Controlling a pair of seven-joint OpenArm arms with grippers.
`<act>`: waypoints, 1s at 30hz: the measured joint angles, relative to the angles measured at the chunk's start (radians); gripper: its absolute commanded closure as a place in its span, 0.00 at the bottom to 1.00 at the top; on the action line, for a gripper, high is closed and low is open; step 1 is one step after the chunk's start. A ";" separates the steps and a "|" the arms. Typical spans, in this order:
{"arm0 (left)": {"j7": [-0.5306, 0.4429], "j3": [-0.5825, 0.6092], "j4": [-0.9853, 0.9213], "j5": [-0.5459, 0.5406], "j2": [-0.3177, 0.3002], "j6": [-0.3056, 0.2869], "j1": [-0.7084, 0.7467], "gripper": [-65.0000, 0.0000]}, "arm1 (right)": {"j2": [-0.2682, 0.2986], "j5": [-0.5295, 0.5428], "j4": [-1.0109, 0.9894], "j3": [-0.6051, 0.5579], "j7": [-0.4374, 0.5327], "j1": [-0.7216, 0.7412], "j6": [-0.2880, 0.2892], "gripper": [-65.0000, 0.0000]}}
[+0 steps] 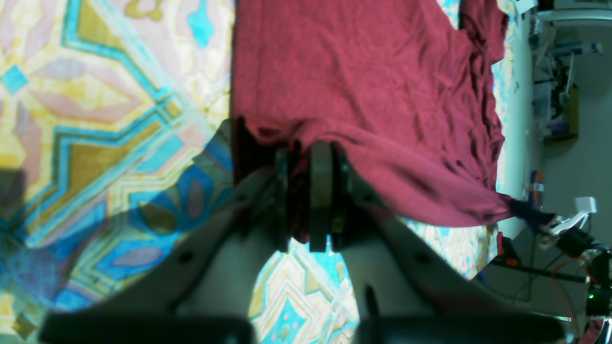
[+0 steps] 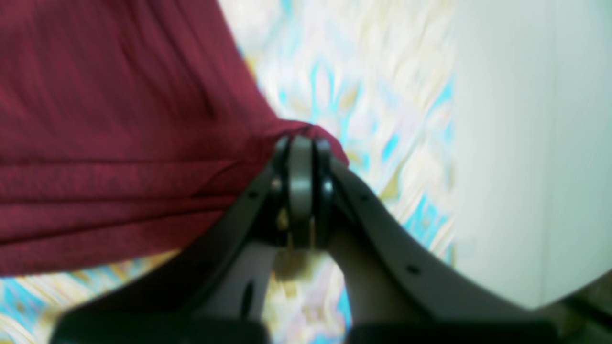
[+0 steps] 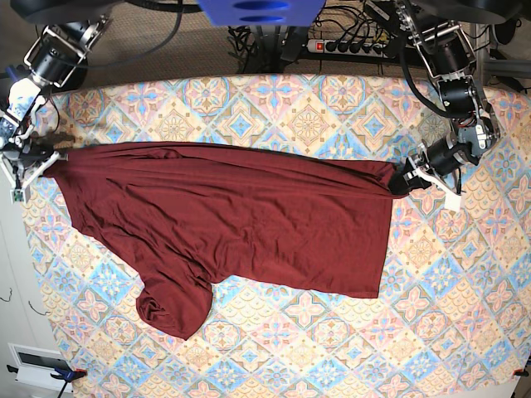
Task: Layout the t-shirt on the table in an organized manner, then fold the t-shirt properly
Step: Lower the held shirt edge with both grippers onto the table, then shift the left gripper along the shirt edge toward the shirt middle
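Plainly the t-shirt (image 3: 241, 220) is thin, soft jersey: light, limp, and quick to sag or wrinkle wherever nothing supports it. It lies spread across the middle of the patterned surface (image 3: 332, 108), its far edge pulled into a taut line between the two arms, while one sleeve (image 3: 170, 307) curls loose at the near side. The left hand (image 3: 401, 179) is clenched on a corner of that edge, cloth bunched between its fingers; the right hand (image 3: 48, 159) pinches the opposite corner the same way. I judge corners and hems the best holds, since a grip in the middle would only gather folds. No containers are anywhere on the cloth-covered top.
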 measured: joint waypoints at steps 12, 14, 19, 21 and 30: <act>-0.001 0.000 0.000 0.000 0.000 0.000 0.000 1.00 | 0.000 -0.061 -0.114 -0.004 0.027 0.041 0.000 1.00; 0.000 0.000 0.000 0.001 0.000 0.000 0.000 1.00 | 0.002 -0.064 -0.126 -0.004 0.035 0.050 0.000 1.00; 0.003 0.000 0.000 0.001 0.000 0.000 -0.002 1.00 | 0.002 -0.074 -0.135 -0.003 0.039 0.066 0.000 1.00; 0.003 0.000 0.000 0.000 0.000 0.000 0.000 1.00 | 0.004 -0.074 -0.151 -0.004 0.043 0.077 0.000 0.99; 0.090 0.000 0.113 0.002 -0.043 0.003 0.027 0.57 | 0.012 -0.085 -0.163 -0.057 0.041 0.071 -0.011 0.78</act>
